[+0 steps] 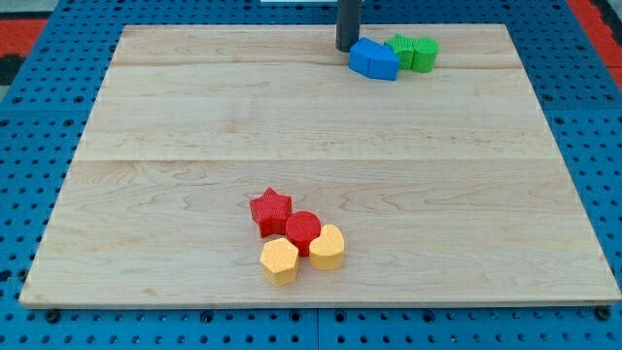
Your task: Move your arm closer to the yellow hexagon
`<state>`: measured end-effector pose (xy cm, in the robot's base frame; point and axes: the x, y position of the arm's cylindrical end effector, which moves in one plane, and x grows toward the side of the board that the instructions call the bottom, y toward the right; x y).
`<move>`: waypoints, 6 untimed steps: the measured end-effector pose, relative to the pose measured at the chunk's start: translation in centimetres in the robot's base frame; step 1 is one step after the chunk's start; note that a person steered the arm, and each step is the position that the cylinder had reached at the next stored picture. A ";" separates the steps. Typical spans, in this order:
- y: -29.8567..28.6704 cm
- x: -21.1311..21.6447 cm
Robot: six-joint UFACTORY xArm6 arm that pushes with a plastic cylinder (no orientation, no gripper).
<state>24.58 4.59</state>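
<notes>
Wooden board (pixel 155 117): bare over most of its face, blocks in two clusters.
Red star (pixel 270 210): just up-left of the yellow hexagon.
Yellow hexagon (pixel 280 260): near the board's bottom edge, touching the red cylinder (pixel 303 229).
Yellow block (pixel 328 247): just right of the hexagon.
Our tip (pixel 345 48): a bare rod with no jaws to open or close, well apart from the hexagon, touching the blue blocks (pixel 374 59).
Green blocks (pixel 413 51): farther from the hexagon than the blue ones.
Approach: we judge a straight slide down-left is clear; we should stop short to avoid nudging the cluster.
</notes>
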 end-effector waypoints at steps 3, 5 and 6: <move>-15.4 22.0; -13.3 37.1; -11.6 37.3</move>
